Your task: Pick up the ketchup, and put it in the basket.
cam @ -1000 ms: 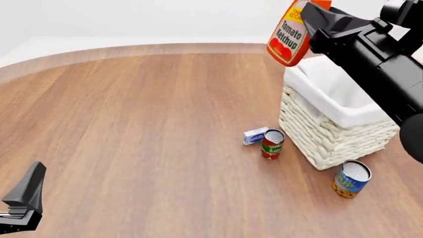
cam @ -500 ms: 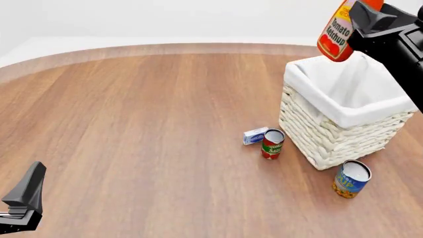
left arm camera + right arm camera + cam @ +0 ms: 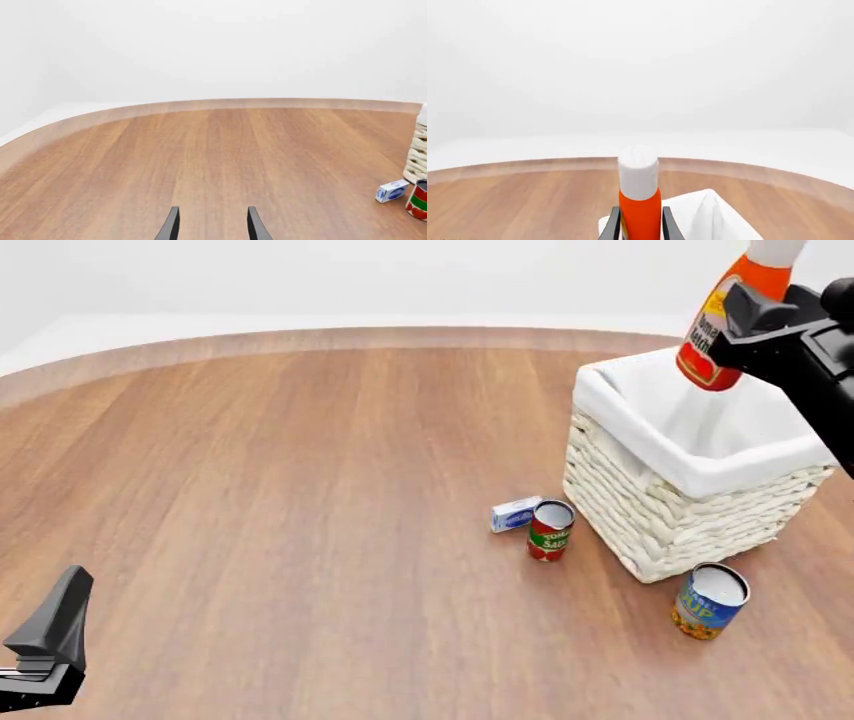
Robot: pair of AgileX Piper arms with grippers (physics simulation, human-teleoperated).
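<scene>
Since the earlier frame, ketchup [image 3: 722, 338] has shifted from high up at the basket's left side to above basket [image 3: 667, 515] interior, cap up. Left hand [image 3: 211, 226], low on the counter [image 3: 294, 490] well left of the basket, stands open. Small box [image 3: 514, 513] and tomato can [image 3: 549, 530] sit just left of the basket; blue can [image 3: 709, 601] near its front corner. Right hand [image 3: 639, 224] grips the ketchup.

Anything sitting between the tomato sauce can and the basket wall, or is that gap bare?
Bare, in the front view: only wood shows between the tomato sauce can and the basket. The small blue-and-white box lies on the can's other side.
</scene>
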